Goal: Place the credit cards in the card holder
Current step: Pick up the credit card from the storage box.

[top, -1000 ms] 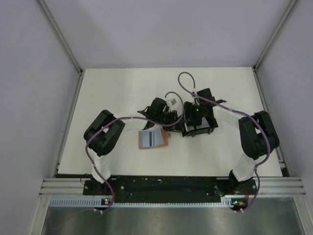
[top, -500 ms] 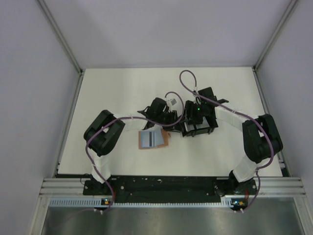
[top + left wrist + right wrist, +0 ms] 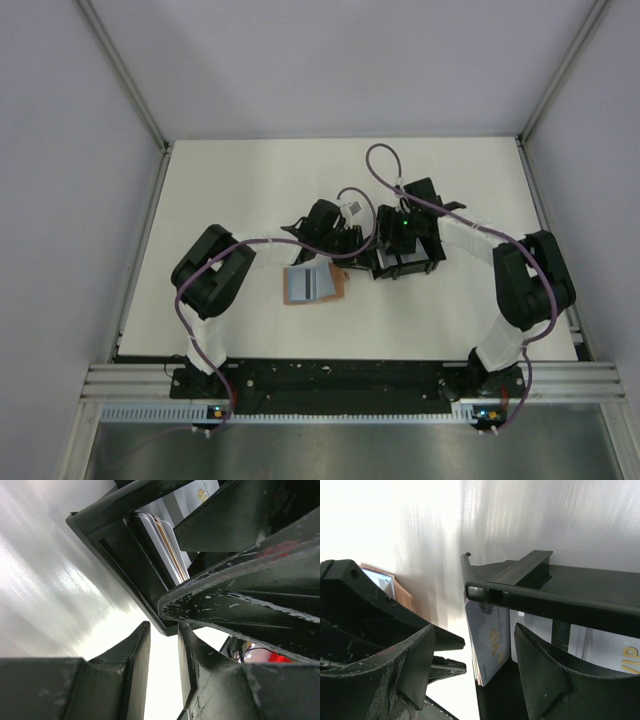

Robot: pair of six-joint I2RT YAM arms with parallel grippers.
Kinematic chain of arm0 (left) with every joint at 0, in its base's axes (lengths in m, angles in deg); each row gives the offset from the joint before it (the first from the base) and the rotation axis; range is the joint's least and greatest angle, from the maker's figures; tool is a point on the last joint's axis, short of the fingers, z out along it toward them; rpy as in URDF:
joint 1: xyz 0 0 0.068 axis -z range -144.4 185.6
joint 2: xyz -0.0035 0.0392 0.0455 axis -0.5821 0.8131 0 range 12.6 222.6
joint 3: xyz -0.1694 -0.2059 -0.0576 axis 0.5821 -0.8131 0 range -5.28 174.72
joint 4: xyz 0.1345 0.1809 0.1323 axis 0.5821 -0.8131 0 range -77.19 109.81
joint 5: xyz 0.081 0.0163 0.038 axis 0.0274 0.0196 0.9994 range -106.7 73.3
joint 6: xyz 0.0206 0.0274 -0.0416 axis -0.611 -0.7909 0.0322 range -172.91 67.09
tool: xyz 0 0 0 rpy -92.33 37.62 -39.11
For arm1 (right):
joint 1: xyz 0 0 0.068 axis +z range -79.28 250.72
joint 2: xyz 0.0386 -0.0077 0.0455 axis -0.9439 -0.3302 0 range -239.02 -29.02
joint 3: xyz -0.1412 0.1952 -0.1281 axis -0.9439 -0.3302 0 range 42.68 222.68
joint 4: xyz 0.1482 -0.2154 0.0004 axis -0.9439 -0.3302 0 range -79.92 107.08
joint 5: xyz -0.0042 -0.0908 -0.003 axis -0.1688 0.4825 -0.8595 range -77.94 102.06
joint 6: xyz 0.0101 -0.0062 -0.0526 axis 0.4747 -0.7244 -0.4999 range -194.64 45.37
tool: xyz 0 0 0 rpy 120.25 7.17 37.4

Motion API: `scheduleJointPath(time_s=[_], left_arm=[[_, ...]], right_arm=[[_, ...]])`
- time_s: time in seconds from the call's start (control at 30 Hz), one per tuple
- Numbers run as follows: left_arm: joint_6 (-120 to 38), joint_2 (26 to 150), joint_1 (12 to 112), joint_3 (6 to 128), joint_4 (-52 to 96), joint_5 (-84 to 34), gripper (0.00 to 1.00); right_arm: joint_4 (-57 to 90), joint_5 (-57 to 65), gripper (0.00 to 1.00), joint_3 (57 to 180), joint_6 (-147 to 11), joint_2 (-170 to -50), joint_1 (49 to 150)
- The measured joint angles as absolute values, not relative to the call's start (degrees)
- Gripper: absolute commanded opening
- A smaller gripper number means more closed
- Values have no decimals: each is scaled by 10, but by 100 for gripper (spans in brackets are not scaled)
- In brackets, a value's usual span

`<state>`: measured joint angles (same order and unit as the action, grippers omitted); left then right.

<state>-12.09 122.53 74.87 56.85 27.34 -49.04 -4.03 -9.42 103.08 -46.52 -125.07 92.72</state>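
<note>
1. The right gripper [image 3: 475,630] is wide apart in the middle of its picture, with one finger on each side of the credit cards [image 3: 490,647].
2. The cards stand up in the black tray [image 3: 560,587].
3. The left gripper [image 3: 163,626] is a little apart, low in its picture, with its tips at the tray's corner. I cannot tell if it pinches the tray.
4. The card holder [image 3: 308,284] lies open on the white table [image 3: 230,180], just left of the middle of the top picture.
</note>
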Motion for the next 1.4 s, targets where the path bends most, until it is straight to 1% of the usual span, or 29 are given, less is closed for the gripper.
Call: scheduleJointPath(time_s=[0.1, 0.17, 0.33, 0.37, 0.43, 0.5, 0.57, 0.6, 0.87, 1.07, 1.4], left_arm=[[-121, 1225, 749, 568, 274, -490, 32], [-120, 1225, 749, 568, 276, -490, 32], [-116, 1226, 749, 568, 282, -491, 32], [-115, 1226, 749, 568, 285, -490, 32], [-112, 1228, 749, 568, 289, -491, 32], [-110, 1228, 749, 568, 289, -490, 32], [-110, 1228, 749, 568, 290, -490, 32], [-110, 1228, 749, 568, 292, -491, 32], [-108, 1228, 749, 568, 297, -493, 32], [-108, 1228, 749, 568, 299, -495, 32], [-108, 1228, 749, 568, 299, -499, 32]], right_arm=[[-39, -94, 64, 1035, -464, -1262, 927], [-39, -96, 58, 1035, -463, -1263, 927], [-37, -106, 50, 1035, -454, -1263, 928], [-37, -108, 47, 1035, -452, -1263, 928], [-37, -111, 46, 1035, -450, -1263, 928], [-37, -114, 41, 1035, -448, -1263, 928], [-37, -115, 39, 1035, -448, -1263, 928], [-37, -116, 36, 1035, -448, -1263, 928], [-37, -120, 34, 1035, -447, -1263, 928], [-37, -121, 25, 1035, -447, -1263, 928], [-37, -127, 23, 1035, -447, -1254, 928]])
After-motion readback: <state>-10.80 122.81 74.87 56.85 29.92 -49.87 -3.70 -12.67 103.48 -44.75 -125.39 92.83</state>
